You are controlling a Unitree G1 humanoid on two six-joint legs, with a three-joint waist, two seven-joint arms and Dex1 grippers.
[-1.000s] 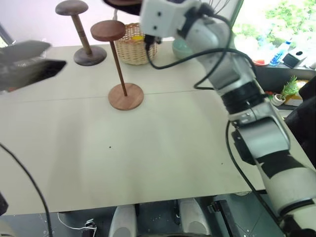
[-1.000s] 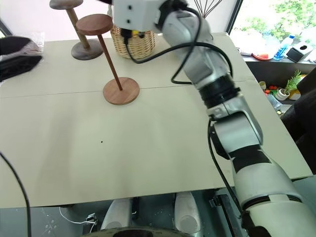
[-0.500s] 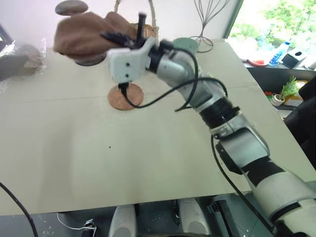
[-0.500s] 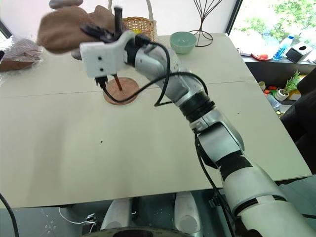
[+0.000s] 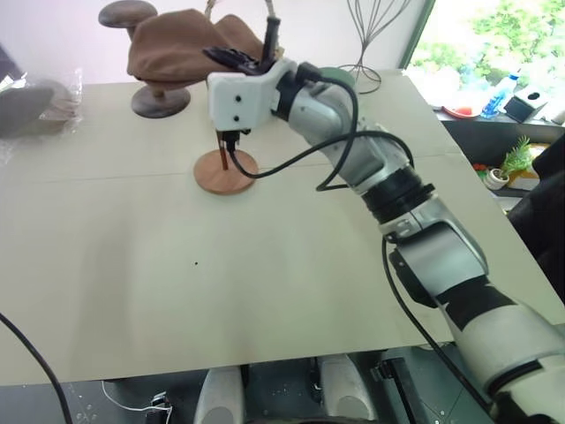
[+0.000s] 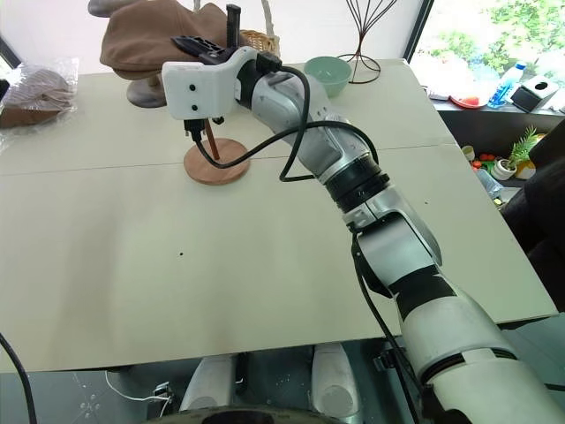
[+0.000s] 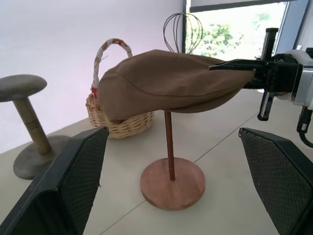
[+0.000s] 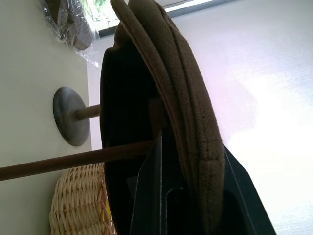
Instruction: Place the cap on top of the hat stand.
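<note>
The right hand (image 7: 244,73) was clamped tight on one edge of the cap (image 7: 171,83), which lay draped over the top of the hat stand (image 7: 171,181) near the back of the worktop (image 5: 265,291). The left hand (image 7: 171,186) hung beside the stand with its fingers spread wide and nothing between them. The chief risk seemed to be the release: with the brim pinched, any sideways pull could drag the floppy cap off the small top disc, or tug the thin rod and tip the stand. The cap also appeared to sit off-centre, overhanging toward the wicker basket (image 7: 120,122), so it might slide off once let go.
</note>
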